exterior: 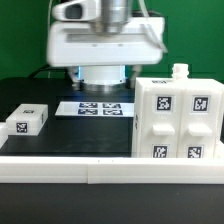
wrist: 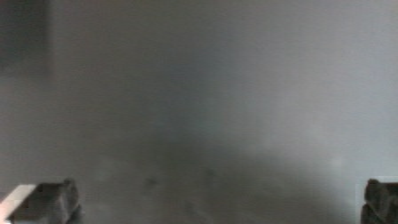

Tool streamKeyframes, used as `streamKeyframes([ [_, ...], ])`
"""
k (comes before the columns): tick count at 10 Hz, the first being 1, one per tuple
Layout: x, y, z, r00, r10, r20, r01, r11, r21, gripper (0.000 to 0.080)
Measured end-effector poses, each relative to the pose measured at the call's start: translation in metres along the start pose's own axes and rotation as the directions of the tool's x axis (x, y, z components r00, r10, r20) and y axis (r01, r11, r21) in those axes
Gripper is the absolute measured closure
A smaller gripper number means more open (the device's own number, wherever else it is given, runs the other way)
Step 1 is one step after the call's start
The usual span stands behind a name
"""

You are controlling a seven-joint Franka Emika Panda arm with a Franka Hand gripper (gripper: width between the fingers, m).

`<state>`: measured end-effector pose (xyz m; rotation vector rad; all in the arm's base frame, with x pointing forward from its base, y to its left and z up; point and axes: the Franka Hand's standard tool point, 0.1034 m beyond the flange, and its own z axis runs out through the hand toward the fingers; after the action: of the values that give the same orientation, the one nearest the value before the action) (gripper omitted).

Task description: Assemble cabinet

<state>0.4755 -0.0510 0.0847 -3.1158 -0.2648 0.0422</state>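
The cabinet [exterior: 178, 118] is a large white box at the exterior view's right, standing on the black table with four tagged panels facing the camera and a small knob on top. A small white tagged block [exterior: 27, 121] lies at the exterior view's left. In the exterior view the arm's white body [exterior: 105, 40] shows at the back; the fingers are visible below it. In the wrist view my gripper [wrist: 217, 205] is open, its two fingertips [wrist: 45, 203] at the picture's edges with nothing between them, only bare grey surface.
The marker board [exterior: 100, 107] lies flat on the table in front of the robot base. A white rail [exterior: 100, 170] runs along the table's front edge.
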Motion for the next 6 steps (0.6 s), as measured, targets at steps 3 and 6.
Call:
streamKeyframes([
  [3,-0.011,0.034,0.007,1.000,-0.005,-0.001,0.005,1.000,-0.008,0.0002],
  [6,-0.018,0.054,0.007,1.000,-0.004,0.001,0.004,1.000,-0.012,0.0002],
])
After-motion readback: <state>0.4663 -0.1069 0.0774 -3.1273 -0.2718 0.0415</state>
